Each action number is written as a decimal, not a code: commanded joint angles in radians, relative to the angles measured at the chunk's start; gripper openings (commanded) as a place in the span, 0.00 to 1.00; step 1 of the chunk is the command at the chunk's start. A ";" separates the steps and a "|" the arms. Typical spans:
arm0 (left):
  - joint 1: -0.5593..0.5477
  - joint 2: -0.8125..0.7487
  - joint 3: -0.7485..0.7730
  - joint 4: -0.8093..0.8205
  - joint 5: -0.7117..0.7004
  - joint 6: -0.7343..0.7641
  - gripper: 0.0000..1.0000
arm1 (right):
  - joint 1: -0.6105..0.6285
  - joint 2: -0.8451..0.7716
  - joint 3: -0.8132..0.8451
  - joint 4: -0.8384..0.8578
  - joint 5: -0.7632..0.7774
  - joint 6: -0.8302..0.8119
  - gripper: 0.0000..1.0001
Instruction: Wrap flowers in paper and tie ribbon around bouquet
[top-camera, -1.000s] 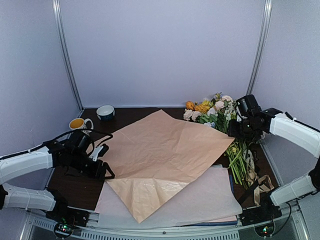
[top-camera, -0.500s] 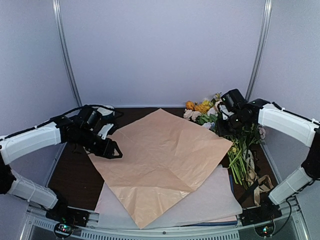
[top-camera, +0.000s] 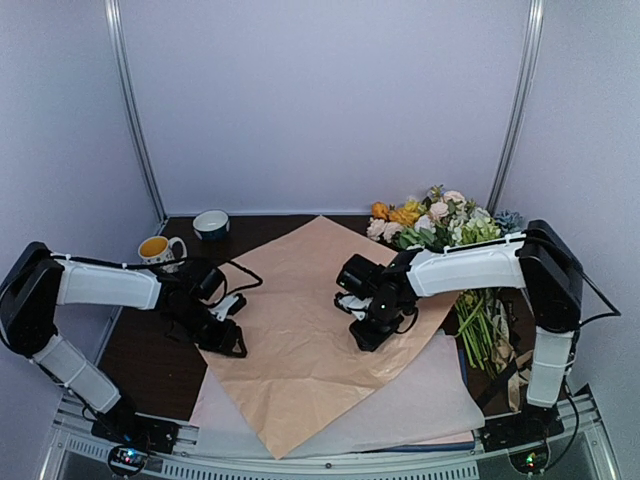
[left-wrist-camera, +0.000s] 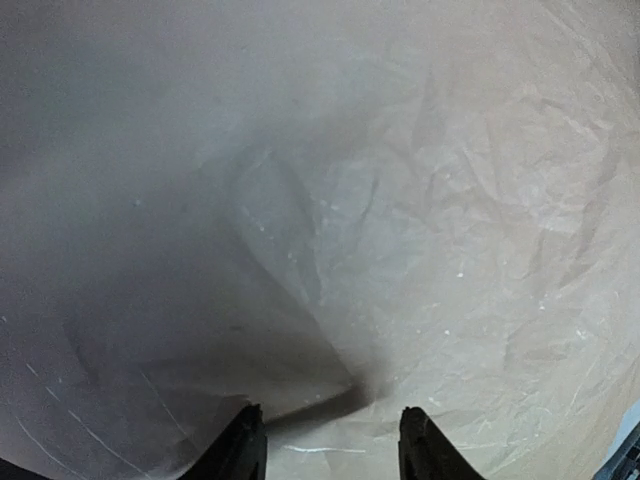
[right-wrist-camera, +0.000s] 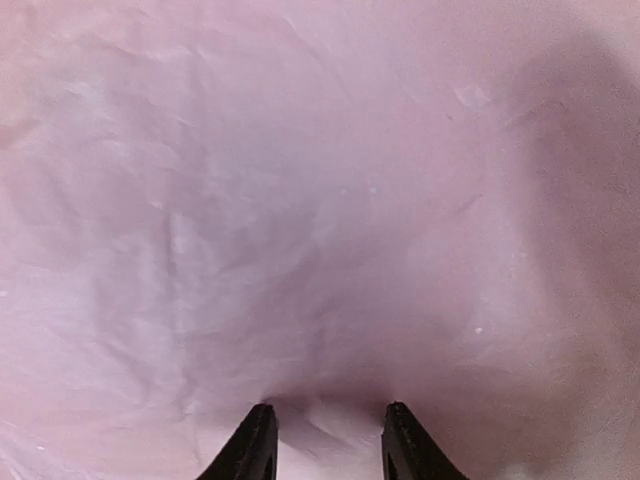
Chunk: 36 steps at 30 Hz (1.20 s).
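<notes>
The peach-tan paper (top-camera: 310, 300) lies spread like a diamond on the table. My left gripper (top-camera: 228, 340) hovers low over its left edge, open; in the left wrist view the gripper (left-wrist-camera: 330, 415) points at a raised crease in the paper (left-wrist-camera: 420, 200). My right gripper (top-camera: 368, 335) is down on the sheet's right half, open, and the right wrist view shows the gripper (right-wrist-camera: 325, 410) touching the paper (right-wrist-camera: 300, 200) with a small pucker between its tips. The flowers (top-camera: 445, 215) lie heaped at the back right, stems (top-camera: 478, 320) toward me. The tan ribbon (top-camera: 522, 368) lies beside the stems.
Pale pink sheets (top-camera: 440, 395) lie under the paper's near corner. A mug (top-camera: 155, 247) and a small bowl (top-camera: 211, 223) stand at the back left. Orange and yellow blooms (top-camera: 400, 212) sit in the flower heap. A dark strap (top-camera: 497, 378) crosses by the ribbon.
My right gripper has left the flowers and swung left and down onto the paper. My left gripper went back, then came forward again to the paper's left edge. Both jaws have narrowed a little.
</notes>
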 joint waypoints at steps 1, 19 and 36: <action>0.007 -0.048 -0.039 0.156 0.012 -0.068 0.49 | -0.020 -0.001 0.112 -0.128 0.175 -0.017 0.35; 0.051 -0.130 0.417 -0.029 -0.136 0.212 0.93 | -0.776 -0.414 -0.165 -0.010 0.104 0.176 0.48; 0.095 -0.052 0.425 -0.037 -0.139 0.277 0.92 | -0.806 -0.200 -0.145 0.047 0.234 0.148 0.15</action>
